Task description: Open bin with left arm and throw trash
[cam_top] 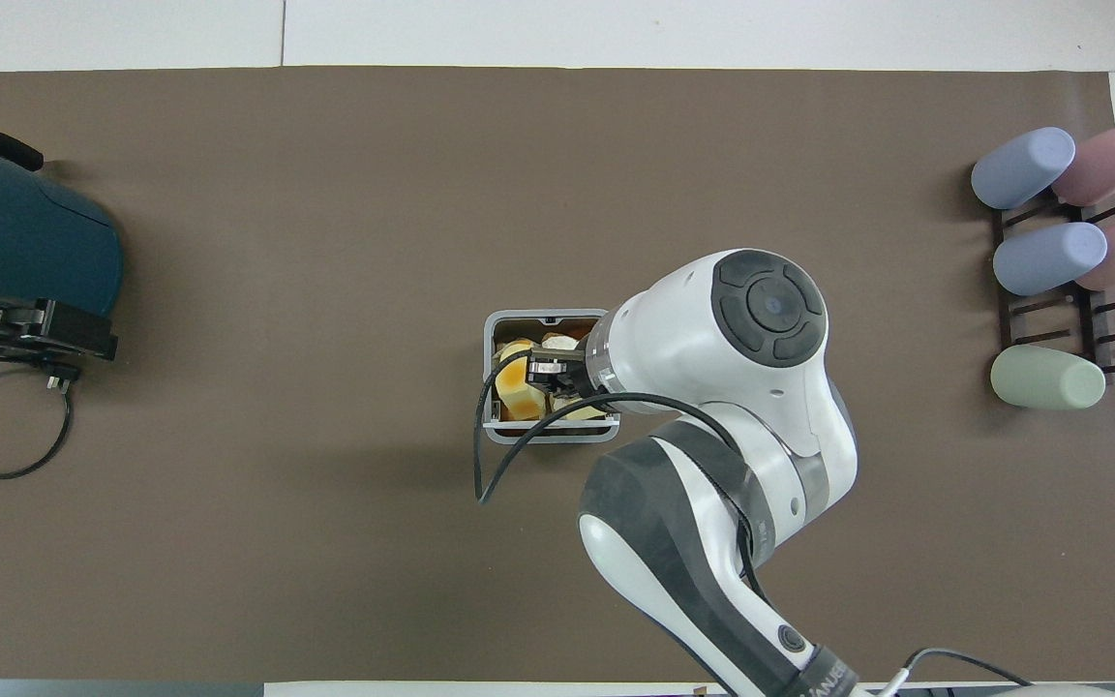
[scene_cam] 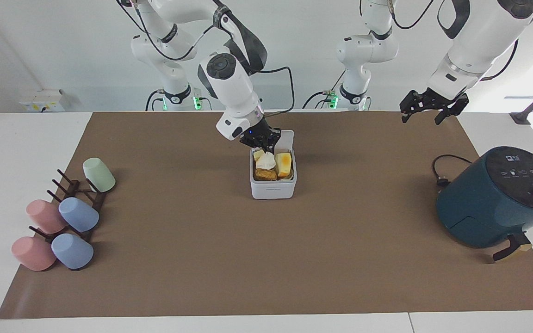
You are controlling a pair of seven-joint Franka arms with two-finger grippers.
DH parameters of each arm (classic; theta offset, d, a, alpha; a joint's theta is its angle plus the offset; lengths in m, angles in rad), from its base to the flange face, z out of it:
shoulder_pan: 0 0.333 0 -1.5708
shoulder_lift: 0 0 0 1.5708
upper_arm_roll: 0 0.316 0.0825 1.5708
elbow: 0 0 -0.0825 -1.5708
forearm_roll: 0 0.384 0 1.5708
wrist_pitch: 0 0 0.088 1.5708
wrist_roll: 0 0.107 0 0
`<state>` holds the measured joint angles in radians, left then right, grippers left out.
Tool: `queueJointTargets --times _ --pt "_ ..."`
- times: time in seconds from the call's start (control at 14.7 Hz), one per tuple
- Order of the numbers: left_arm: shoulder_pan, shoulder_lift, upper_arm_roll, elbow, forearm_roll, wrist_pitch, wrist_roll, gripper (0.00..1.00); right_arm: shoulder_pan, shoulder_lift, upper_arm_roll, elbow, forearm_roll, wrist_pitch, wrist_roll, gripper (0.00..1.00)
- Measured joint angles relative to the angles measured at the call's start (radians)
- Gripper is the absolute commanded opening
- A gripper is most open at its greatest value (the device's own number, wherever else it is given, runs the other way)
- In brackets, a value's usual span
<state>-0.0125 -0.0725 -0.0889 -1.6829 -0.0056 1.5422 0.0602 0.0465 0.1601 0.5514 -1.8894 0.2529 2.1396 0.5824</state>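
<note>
The white bin stands mid-mat with its lid hinged upright. Inside lie trash pieces: a pale yellow block with an orange spot and a brown bread-like piece. My right gripper hangs over the open bin, shut on a cream-white wedge that dangles just above the other pieces. From overhead the right arm covers part of the bin, and the right gripper shows over its contents. My left gripper is open and holds nothing, raised near the air fryer, toward the left arm's end.
A dark-teal air fryer with its black cable stands at the left arm's end of the table. A rack of several pastel cups lies at the right arm's end. Bare brown mat surrounds the bin.
</note>
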Motion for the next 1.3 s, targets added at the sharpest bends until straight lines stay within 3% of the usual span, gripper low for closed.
queueJointTargets --times 0.07,0.14,0.2,0.48,0.75,0.95,1.3 --pt "-0.004 0.0 -0.001 0.0 0.0 0.006 0.0 1.0 0.0 0.0 0.003 -0.001 0.001 0.0 0.003 0.2" --pt "-0.008 0.0 -0.001 0.0 0.0 0.006 0.0 1.0 0.0 0.0 0.004 -0.002 0.001 -0.001 0.01 0.89" --pt "-0.01 0.0 -0.003 0.0 -0.001 0.006 0.0 1.0 0.0 0.0 0.004 -0.002 0.001 -0.001 0.019 1.0" --pt "-0.01 0.002 -0.004 0.0 -0.008 0.032 -0.033 1.0 0.004 0.0 0.007 0.001 0.001 -0.016 0.031 1.0" --pt "-0.01 0.004 -0.004 0.0 -0.008 0.036 -0.044 1.0 0.005 0.0 0.004 0.045 -0.009 -0.111 0.032 1.0" --pt "-0.01 0.004 -0.004 0.0 -0.008 0.036 -0.046 1.0 -0.022 -0.002 -0.004 0.095 -0.14 -0.174 0.032 1.0" --pt "-0.01 0.004 -0.005 0.0 -0.008 0.036 -0.047 1.0 -0.146 -0.003 -0.007 0.102 -0.306 -0.177 -0.04 1.0"
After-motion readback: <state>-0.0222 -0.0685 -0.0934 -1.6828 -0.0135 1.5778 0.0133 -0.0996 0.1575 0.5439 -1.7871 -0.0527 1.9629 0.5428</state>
